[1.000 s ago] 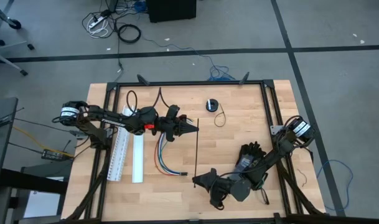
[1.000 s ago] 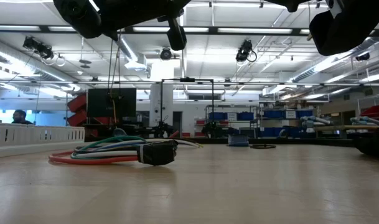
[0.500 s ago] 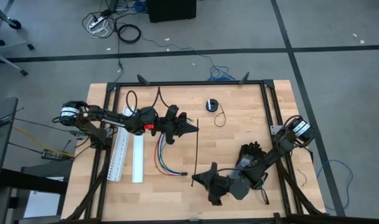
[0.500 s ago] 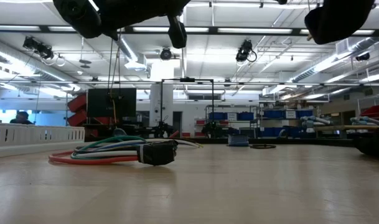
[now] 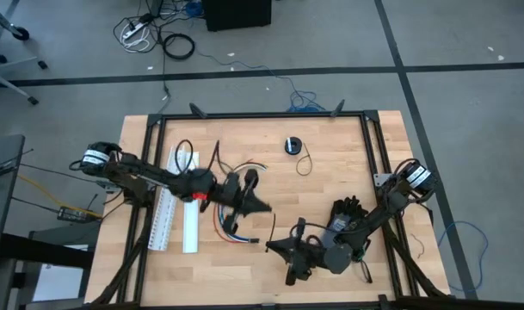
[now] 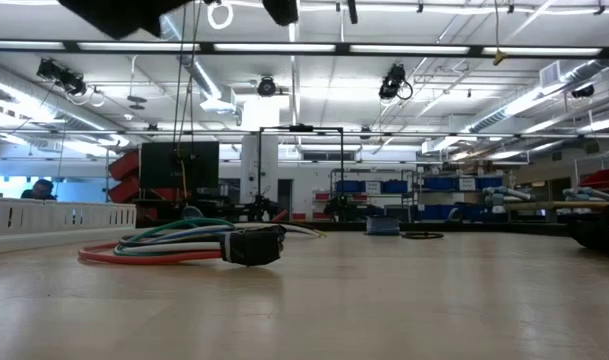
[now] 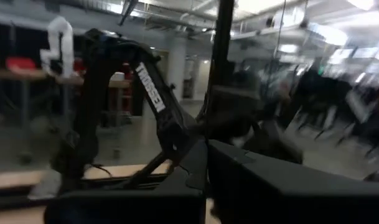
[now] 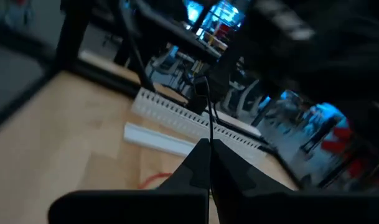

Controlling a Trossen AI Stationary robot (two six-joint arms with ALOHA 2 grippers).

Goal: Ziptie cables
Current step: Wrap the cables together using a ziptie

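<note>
A thin black ziptie [image 5: 273, 228] runs between my two grippers over the table's near middle. My left gripper [image 5: 267, 207] is shut on its far end and my right gripper [image 5: 268, 247] on its near end. In the right wrist view the ziptie [image 8: 208, 115] rises from the shut fingers to its small head [image 8: 200, 84]. The cables [image 5: 230, 227], orange, blue, white and red, lie loose on the wood just left of both grippers. In the low view the cables [image 6: 169, 246] rest flat on the table. A second ziptie I cannot make out. My left gripper pinches the ziptie's far end [image 7: 221, 134] between its two fingers, reaching level from the table's left; the strip stands out past the fingertips. My right gripper pinches the ziptie's near end [image 8: 210, 138] between its fingertips, coming from the table's right, fingers across the strip.
A long white slotted channel [image 5: 166, 211] and a white strip [image 5: 190, 226] lie left of the cables. A small black round object [image 5: 293, 145] and a thin black cord loop [image 5: 305, 164] sit toward the far edge. A black frame [image 5: 262, 116] borders the tabletop.
My left gripper has moved toward the table's near edge, closing on my right gripper, which has shifted slightly left. The ziptie, before a long straight line along the table, now spans only the short gap between the grippers. Both arms have risen in the low view.
</note>
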